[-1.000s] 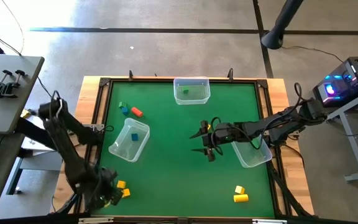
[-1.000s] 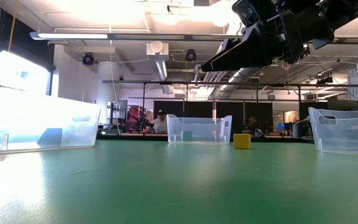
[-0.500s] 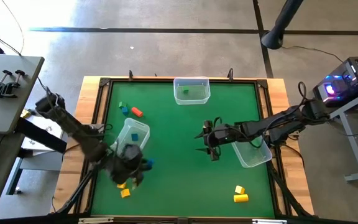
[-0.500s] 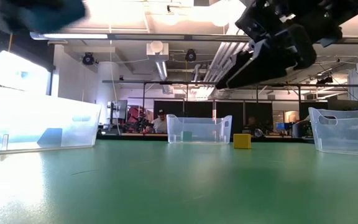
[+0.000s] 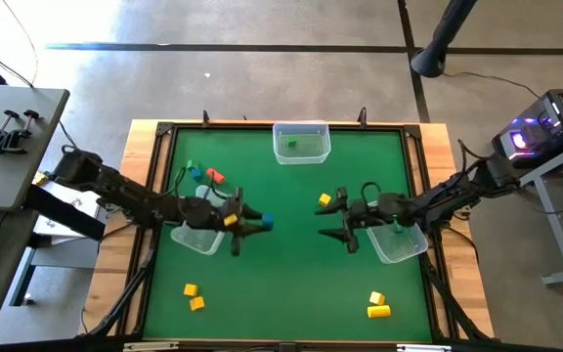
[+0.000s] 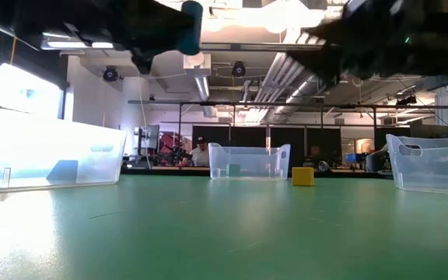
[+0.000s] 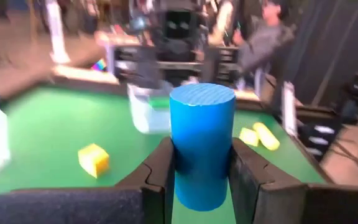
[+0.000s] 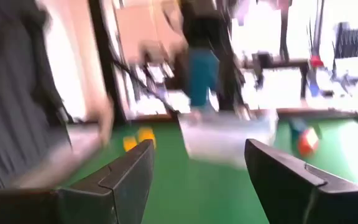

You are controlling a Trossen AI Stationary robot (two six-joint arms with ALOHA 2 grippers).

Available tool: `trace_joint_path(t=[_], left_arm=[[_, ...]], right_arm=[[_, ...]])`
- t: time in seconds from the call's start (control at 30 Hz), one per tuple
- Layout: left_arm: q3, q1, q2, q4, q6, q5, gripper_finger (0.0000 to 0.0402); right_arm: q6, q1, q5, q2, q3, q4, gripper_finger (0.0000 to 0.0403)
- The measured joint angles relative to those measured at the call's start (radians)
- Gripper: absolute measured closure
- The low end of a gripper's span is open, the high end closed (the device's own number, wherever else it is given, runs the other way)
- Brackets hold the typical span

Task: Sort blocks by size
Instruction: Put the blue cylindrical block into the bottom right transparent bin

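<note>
Bins: top bin (image 5: pixel 301 142) has a green block (image 5: pixel 291 145); left bin (image 5: pixel 201 223) sits under the left arm; right bin (image 5: pixel 399 241) by the right arm | Left gripper (image 5: pixel 254 224) pinches a blue cylinder (image 7: pixel 202 146) near the middle | Right gripper (image 5: pixel 332 221) spread wide, nothing in it | Yellow blocks (image 5: pixel 376 305) lie bottom right, more (image 5: pixel 194 296) bottom left; a yellow cube (image 5: pixel 324 199) sits by the right gripper
</note>
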Motion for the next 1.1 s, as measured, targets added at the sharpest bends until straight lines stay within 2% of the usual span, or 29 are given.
trace_joint_path(t=[0.07,0.17,0.47,0.67,0.83,1.1], left_arm=[[0.000,0.021,0.000,0.044,0.047,0.016,0.0322],[0.000,0.037,0.000,0.075,0.078,0.063,0.0322],[0.000,0.004,0.012,0.041,0.134,0.071,0.0321],[0.021,-0.040,0.077,0.050,0.193,0.066,0.0321],[0.058,-0.066,0.157,0.047,0.219,0.016,0.0321],[0.106,-0.088,0.245,0.048,0.219,-0.016,0.0320]], right_arm=[[0.004,0.007,0.000,0.000,0.003,0.060,0.0155],[-0.017,0.016,0.001,0.000,0.071,0.016,0.0155],[-0.014,0.019,0.116,0.018,0.380,-0.502,0.0155],[-0.068,0.027,0.059,0.132,0.505,-0.532,0.0155],[-0.085,0.027,0.029,0.233,0.594,-0.534,0.0155],[-0.090,0.027,-0.097,0.291,0.674,-0.675,0.0155]])
